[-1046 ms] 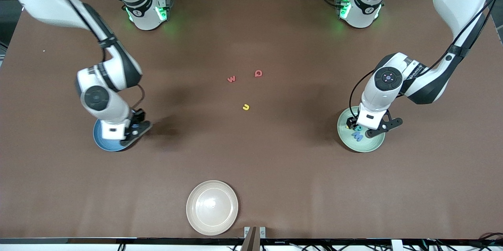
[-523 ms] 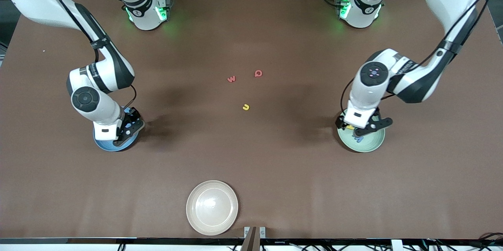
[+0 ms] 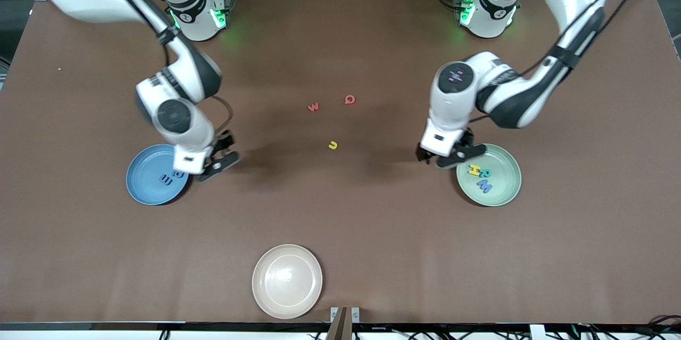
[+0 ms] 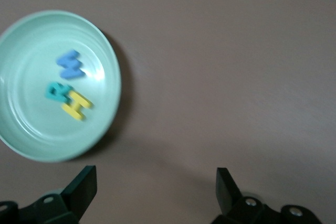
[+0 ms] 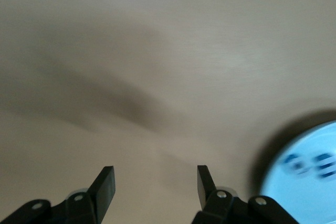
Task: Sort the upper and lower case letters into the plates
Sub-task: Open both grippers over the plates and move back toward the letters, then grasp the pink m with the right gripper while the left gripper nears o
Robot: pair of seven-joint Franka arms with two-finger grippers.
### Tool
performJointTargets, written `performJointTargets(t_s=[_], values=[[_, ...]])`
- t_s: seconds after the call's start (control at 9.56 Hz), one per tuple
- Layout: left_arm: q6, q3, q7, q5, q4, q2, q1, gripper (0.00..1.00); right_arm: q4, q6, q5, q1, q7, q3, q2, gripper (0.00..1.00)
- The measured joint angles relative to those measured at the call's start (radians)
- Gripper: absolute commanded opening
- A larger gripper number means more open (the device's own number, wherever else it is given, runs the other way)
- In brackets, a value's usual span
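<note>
Still loose mid-table are a red w (image 3: 313, 107), a red Q (image 3: 349, 99) and a yellow u (image 3: 333, 144). Blue plate (image 3: 143, 183) holds two letters, green plate (image 3: 500, 191) three. Both empty grippers, right gripper (image 3: 217, 157) and left gripper (image 3: 449, 156), hover spread wide beside their plates; each should descend squarely, straddling one letter.

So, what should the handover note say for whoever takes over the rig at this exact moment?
Left pincer: open, empty, over bare table beside the pale green plate.
Right pincer: open, empty, over bare table beside the blue plate.
Done: yellow H, teal R and blue M lie in the green plate; two dark blue letters lie in the blue plate.
Left: red w, red Q and yellow u on the table mid-way between the plates. The cream plate holds nothing.
</note>
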Motion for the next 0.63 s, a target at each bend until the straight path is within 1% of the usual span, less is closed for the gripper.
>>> performJointTargets(t_s=[0.21,0.31,0.42,0.52,0.63], values=[[-0.007,0.001,-0.070,-0.016,-0.001,0.005,-0.057,1.00,-0.064,0.011,0.000,0.010,0.281,0.147,-0.001,0.71],[-0.008,0.001,-0.098,-0.017,-0.001,0.013,-0.072,1.00,-0.110,0.069,0.000,0.032,0.413,0.198,-0.001,0.71],[-0.008,0.002,-0.123,-0.017,-0.001,0.024,-0.082,1.00,-0.165,0.174,-0.001,0.082,0.524,0.211,0.000,0.71],[-0.008,0.002,-0.147,-0.019,-0.001,0.035,-0.091,1.00,-0.208,0.260,-0.002,0.144,0.616,0.210,0.001,0.71],[-0.008,0.002,-0.161,-0.029,-0.001,0.040,-0.096,1.00,-0.229,0.299,-0.003,0.189,0.677,0.207,0.001,0.71]])
